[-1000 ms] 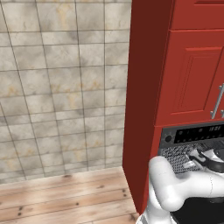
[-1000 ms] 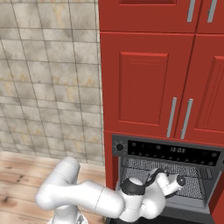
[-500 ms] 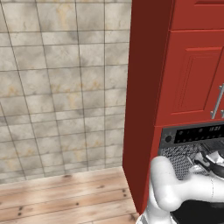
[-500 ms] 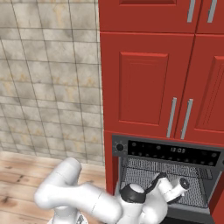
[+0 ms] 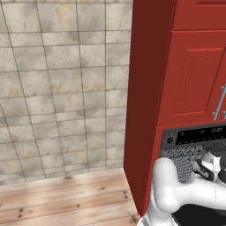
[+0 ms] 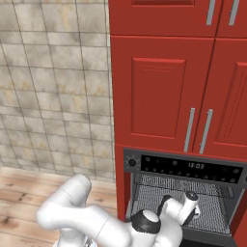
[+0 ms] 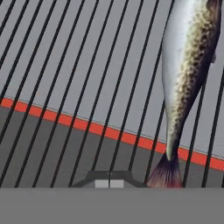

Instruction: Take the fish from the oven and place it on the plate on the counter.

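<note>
The fish (image 7: 186, 65), silvery with a speckled dark back, lies on the oven's wire rack (image 7: 78, 65), its reddish forked tail (image 7: 164, 173) pointing toward me. My gripper (image 7: 109, 183) is shut with nothing between its fingers, just left of the tail and apart from it. The oven (image 6: 188, 166) stands open under red cabinets, and my hand (image 6: 189, 206) reaches into its cavity over the rack. From the left base the oven (image 5: 194, 137) shows at the right edge, with my hand (image 5: 206, 167) inside. The plate and the counter are out of view.
Red cabinet doors with silver handles (image 6: 190, 130) rise above the oven. A tall red side panel (image 5: 148, 110) borders it on the left. Beyond that are a tiled wall (image 5: 62, 88) and wooden floor (image 5: 66, 198). A red strip (image 7: 87, 126) shows through the rack bars.
The gripper's fingers have closed fully. The hand has sunk a little lower and further right inside the oven. The fish stays on the rack.
</note>
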Available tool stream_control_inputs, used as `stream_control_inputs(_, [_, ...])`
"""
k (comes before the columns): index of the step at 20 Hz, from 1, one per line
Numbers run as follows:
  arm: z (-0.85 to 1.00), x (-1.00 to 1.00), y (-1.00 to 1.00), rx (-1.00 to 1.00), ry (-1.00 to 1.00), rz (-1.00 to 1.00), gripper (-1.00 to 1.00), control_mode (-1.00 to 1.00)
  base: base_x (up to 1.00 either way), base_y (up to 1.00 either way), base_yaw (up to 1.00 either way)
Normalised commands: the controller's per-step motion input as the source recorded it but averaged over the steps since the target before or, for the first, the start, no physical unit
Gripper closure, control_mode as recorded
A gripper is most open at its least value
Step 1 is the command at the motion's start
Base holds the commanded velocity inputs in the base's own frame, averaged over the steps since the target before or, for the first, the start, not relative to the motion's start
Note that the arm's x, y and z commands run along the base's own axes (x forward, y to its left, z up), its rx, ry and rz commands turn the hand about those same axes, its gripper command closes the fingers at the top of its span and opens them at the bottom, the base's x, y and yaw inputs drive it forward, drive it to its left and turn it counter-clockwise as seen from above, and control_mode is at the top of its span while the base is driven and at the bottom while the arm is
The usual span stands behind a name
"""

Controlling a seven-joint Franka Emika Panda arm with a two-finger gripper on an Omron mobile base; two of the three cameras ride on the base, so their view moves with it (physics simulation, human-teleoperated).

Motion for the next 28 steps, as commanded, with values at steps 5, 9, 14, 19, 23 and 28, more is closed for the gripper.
stream_control_inputs(5, [-1.00,-1.00,-0.42,-0.20,0.22,0.02,1.00,-1.00,0.00,0.00,0.00])
stream_control_inputs(9, [-1.00,-1.00,-0.53,-0.17,0.33,0.01,1.00,-1.00,0.00,0.00,0.00])
stream_control_inputs(14, [-1.00,-1.00,-0.63,-0.13,0.40,0.01,1.00,-1.00,0.00,0.00,0.00])
stream_control_inputs(19, [-1.00,-1.00,-0.70,-0.08,0.39,0.01,1.00,-1.00,0.00,0.00,0.00])
stream_control_inputs(23, [-0.53,-1.00,-0.90,0.11,0.03,0.04,1.00,-1.00,0.00,0.00,0.00])
stream_control_inputs(28, [0.46,-1.00,-0.89,0.26,-0.09,0.06,1.00,-1.00,0.00,0.00,0.00])
